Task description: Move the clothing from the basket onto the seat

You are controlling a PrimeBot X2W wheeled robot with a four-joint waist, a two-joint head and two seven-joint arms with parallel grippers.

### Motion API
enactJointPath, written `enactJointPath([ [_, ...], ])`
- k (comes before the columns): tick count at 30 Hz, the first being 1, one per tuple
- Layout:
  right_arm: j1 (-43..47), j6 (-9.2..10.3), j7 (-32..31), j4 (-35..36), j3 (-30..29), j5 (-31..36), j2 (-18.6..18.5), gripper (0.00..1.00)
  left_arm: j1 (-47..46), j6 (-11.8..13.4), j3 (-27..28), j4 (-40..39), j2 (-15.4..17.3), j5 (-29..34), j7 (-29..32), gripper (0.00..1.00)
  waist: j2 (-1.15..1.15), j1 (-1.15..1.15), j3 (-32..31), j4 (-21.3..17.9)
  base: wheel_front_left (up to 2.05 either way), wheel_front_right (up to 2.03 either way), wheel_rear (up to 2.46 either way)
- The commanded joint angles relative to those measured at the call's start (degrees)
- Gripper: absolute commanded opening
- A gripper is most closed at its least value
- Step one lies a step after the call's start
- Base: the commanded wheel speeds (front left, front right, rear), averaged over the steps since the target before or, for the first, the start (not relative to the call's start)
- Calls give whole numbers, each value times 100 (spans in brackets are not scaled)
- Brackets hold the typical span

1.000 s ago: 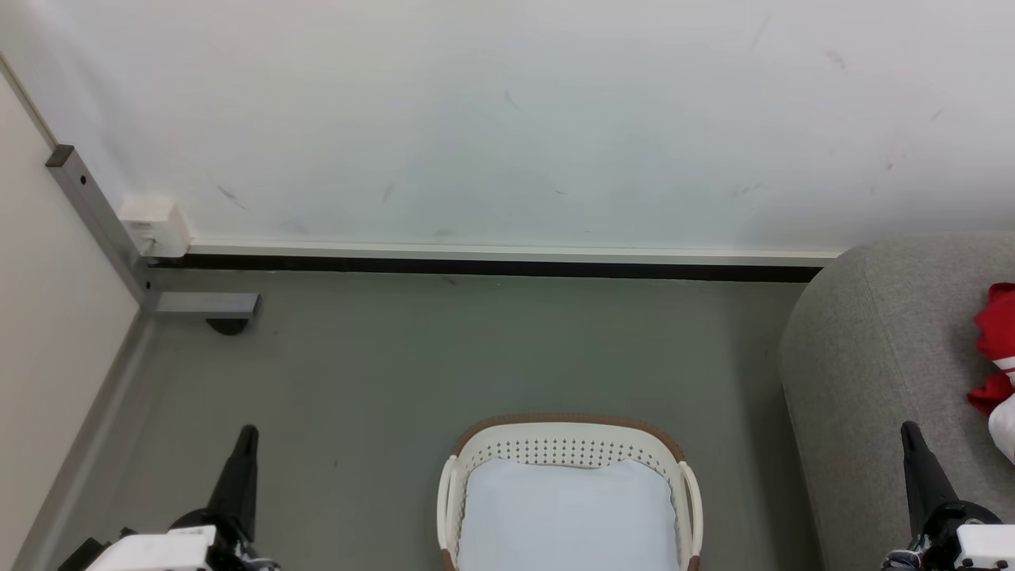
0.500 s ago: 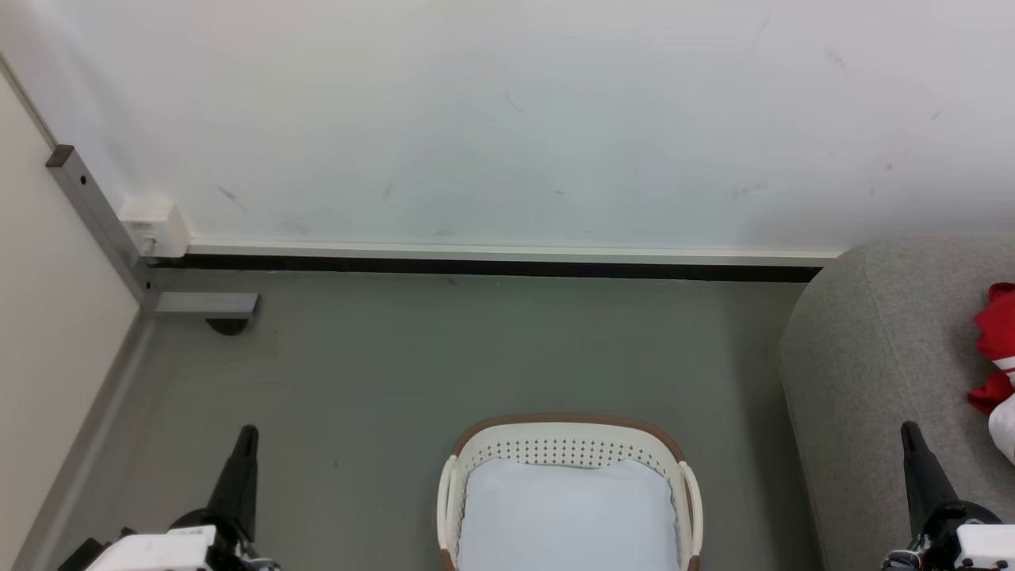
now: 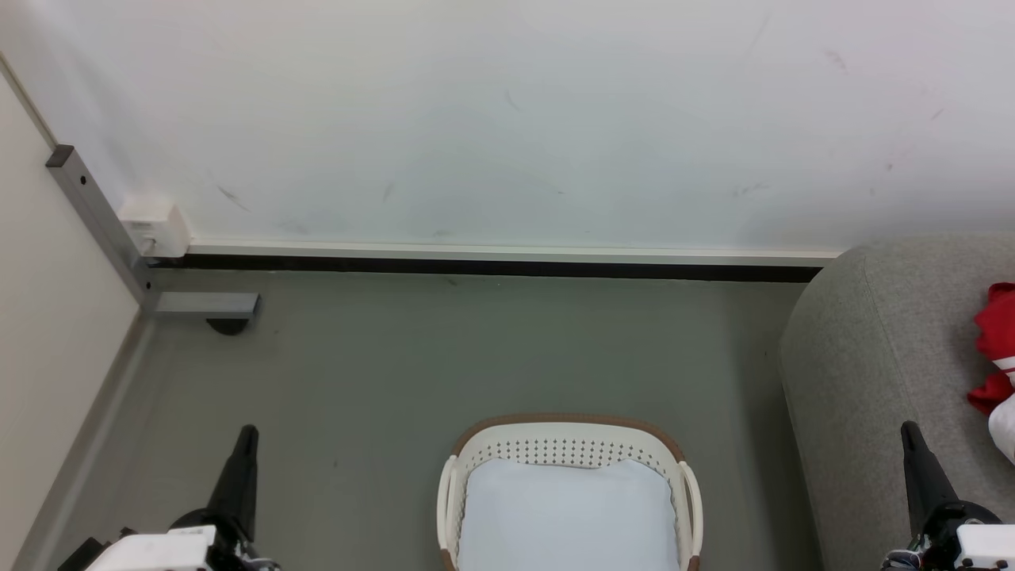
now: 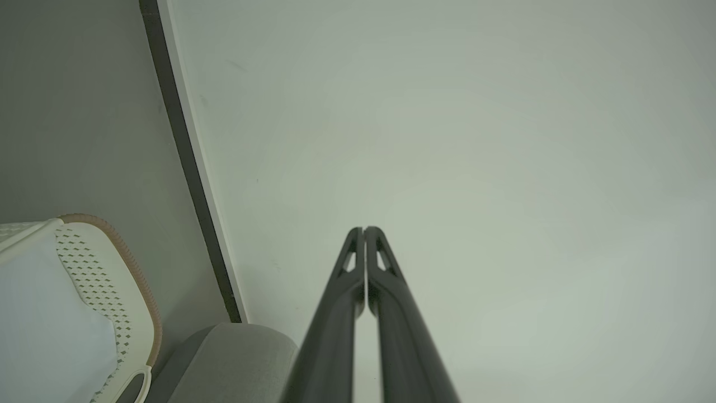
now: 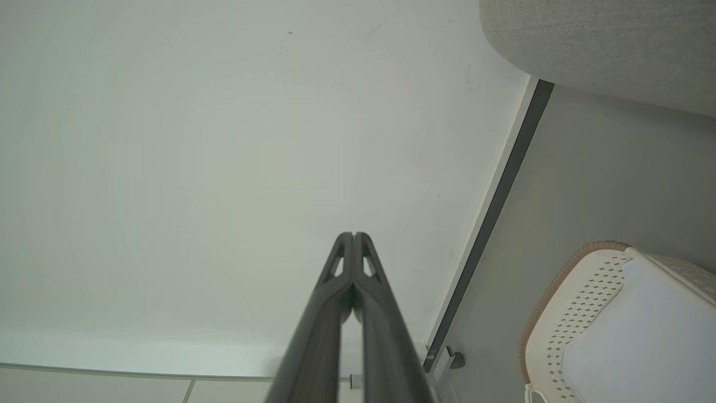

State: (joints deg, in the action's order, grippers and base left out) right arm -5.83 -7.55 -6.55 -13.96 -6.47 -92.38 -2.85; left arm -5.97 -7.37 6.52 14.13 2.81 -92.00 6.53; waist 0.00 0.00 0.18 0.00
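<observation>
The cream perforated basket [image 3: 571,438] with a brown rim stands on the floor at bottom centre, with a pale white liner pad [image 3: 568,515] inside it. Red-and-white clothing [image 3: 997,357] lies on the grey seat [image 3: 872,357] at the right edge. My left gripper [image 3: 247,432] is shut at lower left, well left of the basket. At lower right my right gripper [image 3: 909,428] is shut over the seat's front. The left wrist view shows the left gripper [image 4: 364,229] with fingers pressed together, the basket [image 4: 137,285] and the seat [image 4: 235,358]. In the right wrist view the right gripper [image 5: 353,235] is shut, with the basket [image 5: 565,324] and the seat [image 5: 604,45] at its right.
A white wall [image 3: 507,119] with a dark baseboard [image 3: 492,268] runs across the back. A grey metal post and bracket [image 3: 103,230] with a white box [image 3: 155,226] stand in the left corner. Grey floor [image 3: 476,357] lies between wall and basket.
</observation>
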Motion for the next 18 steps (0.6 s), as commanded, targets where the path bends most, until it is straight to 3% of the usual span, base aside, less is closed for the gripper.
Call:
enactJointPath([
  [1,-70,12,-18,-13,-24,-6,1,0,-46,-22,10,-22,13,-75,24,0,0,0,0,0,0,0,0],
  [18,-70,12,-17,-13,-23,-6,1,0,-46,-22,9,-23,13,-76,23,0,0,0,0,0,0,0,0],
])
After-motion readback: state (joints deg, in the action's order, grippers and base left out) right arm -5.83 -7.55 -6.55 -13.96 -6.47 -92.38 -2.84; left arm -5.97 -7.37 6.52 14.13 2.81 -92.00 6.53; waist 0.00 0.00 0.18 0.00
